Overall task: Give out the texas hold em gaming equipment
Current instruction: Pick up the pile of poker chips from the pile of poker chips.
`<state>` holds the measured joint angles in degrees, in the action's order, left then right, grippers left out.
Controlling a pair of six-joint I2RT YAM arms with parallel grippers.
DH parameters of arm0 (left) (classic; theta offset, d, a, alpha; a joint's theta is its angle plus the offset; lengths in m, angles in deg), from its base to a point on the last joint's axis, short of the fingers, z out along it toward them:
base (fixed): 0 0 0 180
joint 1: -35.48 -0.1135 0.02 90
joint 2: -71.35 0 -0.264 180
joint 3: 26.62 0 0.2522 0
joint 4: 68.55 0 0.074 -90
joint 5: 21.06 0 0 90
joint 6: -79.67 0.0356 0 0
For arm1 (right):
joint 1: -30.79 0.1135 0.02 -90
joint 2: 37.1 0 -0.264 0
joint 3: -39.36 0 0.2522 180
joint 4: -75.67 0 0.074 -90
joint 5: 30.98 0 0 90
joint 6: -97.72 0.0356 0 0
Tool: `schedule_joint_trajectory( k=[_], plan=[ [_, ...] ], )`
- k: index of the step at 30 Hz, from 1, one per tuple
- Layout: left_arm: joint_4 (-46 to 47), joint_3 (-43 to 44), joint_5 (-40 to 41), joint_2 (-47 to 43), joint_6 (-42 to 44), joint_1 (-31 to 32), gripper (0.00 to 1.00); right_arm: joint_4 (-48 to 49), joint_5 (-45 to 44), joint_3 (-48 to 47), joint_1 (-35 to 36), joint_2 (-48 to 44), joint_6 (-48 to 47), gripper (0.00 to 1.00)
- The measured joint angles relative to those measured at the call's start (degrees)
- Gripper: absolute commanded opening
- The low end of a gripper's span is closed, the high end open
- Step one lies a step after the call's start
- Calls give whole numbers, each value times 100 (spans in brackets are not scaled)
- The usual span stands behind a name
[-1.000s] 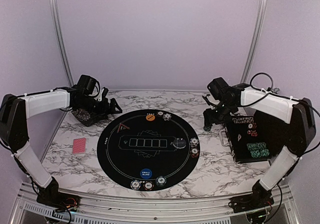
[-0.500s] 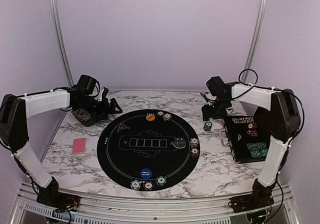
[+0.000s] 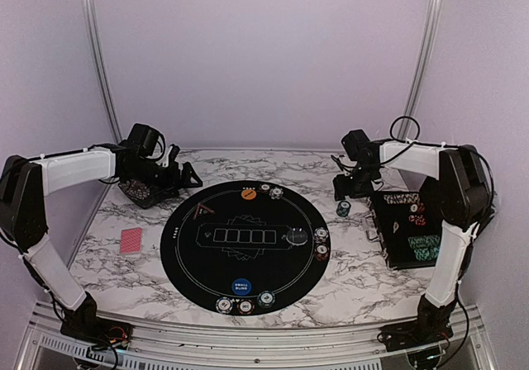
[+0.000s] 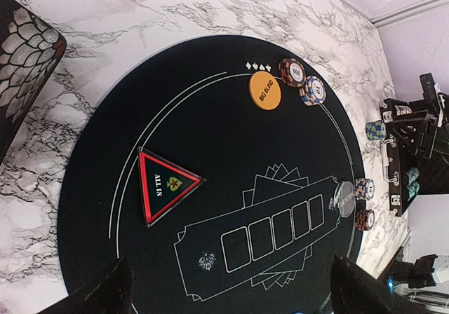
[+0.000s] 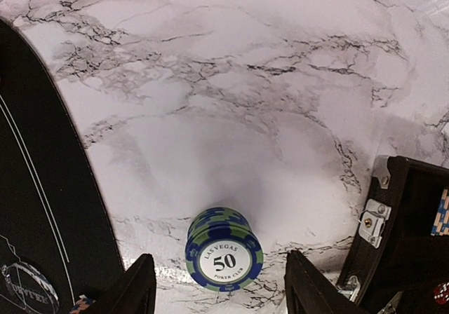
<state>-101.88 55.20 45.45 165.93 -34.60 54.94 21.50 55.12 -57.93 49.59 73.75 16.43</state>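
Blue-and-green striped poker chips (image 5: 224, 258), a short stack topped by a white "50" label, stand on the white marble-patterned table (image 5: 245, 83) between the big round black mat (image 3: 207, 254) and the open black chip case (image 3: 413, 230), touching neither; the right gripper (image 5: 219, 268) hangs directly over the stack with its jaws apart, one black finger (image 5: 133, 289) on each side and clear of the chips. On the mat, an orange round button (image 4: 265, 90) lies at the far rim just beside two striped chips (image 4: 302, 81); a black triangular marker with a red border (image 4: 165, 186) lies left of the printed card boxes; a blue round button (image 3: 241, 286) sits at the near rim, with three more chips (image 3: 245, 306) just nearer the edge; a dark-grey button (image 3: 297, 237) and further chips (image 3: 321, 244) lie at the right rim. Red-backed playing cards (image 3: 131, 240) rest on the marble left of the mat; the left gripper (image 3: 188, 177) hovers at the far left of the table, jaws spread wide, holding nothing.
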Motion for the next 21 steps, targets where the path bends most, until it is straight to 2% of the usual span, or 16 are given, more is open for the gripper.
schedule_joint_trajectory(
  k=[21],
  plan=[
    [0,0,0,0,0,0,99,262,37,160,-13,284,2,55]
  ],
)
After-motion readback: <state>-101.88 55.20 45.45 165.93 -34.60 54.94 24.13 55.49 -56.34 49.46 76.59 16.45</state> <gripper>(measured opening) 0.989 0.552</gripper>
